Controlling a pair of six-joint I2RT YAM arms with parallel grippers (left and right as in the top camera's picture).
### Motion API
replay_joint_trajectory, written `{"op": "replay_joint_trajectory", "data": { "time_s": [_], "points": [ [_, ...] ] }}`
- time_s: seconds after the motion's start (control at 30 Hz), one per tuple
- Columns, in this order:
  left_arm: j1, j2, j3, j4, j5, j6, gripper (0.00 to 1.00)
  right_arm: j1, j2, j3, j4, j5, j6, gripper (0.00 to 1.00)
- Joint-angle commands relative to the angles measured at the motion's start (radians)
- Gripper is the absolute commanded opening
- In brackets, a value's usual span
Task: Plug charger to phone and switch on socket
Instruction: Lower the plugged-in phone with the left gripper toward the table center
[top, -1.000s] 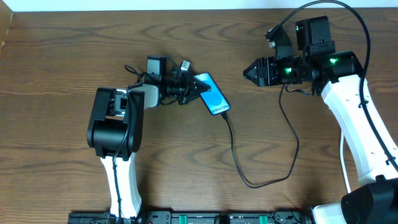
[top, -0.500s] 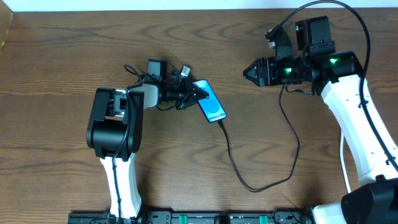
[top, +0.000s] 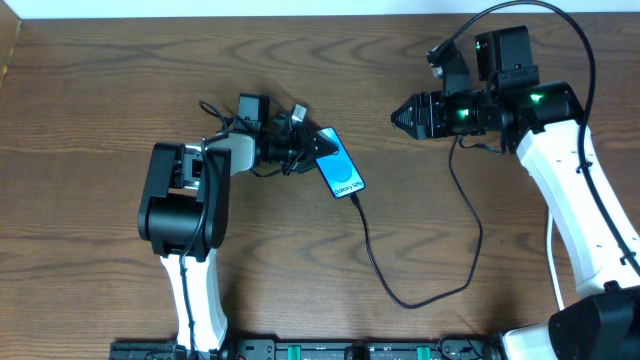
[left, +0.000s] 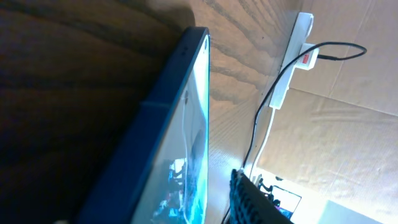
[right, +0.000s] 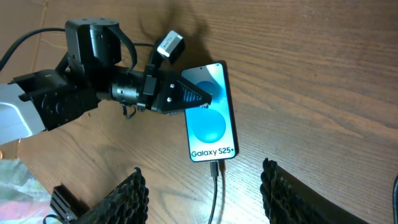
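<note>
The phone (top: 341, 173) lies slanted at mid-table with its blue screen up, and it reads "Galaxy S25+" in the right wrist view (right: 209, 127). My left gripper (top: 312, 146) is opening at its upper end (right: 186, 98). In the left wrist view the phone (left: 186, 137) shows edge-on, right against the jaws. The charger's black cable (top: 378, 262) is plugged into the phone's lower end (right: 216, 169); it loops toward the table front, then back up under my right arm. My right gripper (top: 400, 118) is open and empty (right: 205, 198), right of the phone. The white socket strip (left: 291, 62) shows only in the left wrist view.
The table's far edge (top: 300, 15) meets a pale wall. In the left wrist view a brown cardboard surface (left: 348, 118) lies beyond the strip. The strip's white cord (left: 268, 127) runs beside the black cable. My right arm (top: 570, 200) takes up the right side.
My left gripper has drawn the phone a little toward the table front and turned it steeper. The cable end followed it. The right arm has not moved.
</note>
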Motion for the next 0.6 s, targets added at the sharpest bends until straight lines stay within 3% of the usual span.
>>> {"op": "replay_joint_trajectory", "data": {
  "time_s": [0.0,0.13,0.3,0.57],
  "points": [
    [0.003,0.015,-0.005,-0.048,-0.170,0.010,0.38,-0.005,-0.010,0.018,-0.001,0.000,-0.011,0.58],
    [0.003,0.015,-0.005,-0.096,-0.223,0.010,0.45,-0.005,-0.010,0.018,0.000,0.002,-0.011,0.58],
    [0.003,0.015,-0.005,-0.161,-0.302,0.010,0.62,-0.005,-0.010,0.018,-0.002,0.019,-0.011,0.58],
    [0.003,0.007,-0.003,-0.246,-0.414,0.008,0.65,-0.005,-0.010,0.018,-0.001,0.020,-0.011,0.59]
  ]
}}
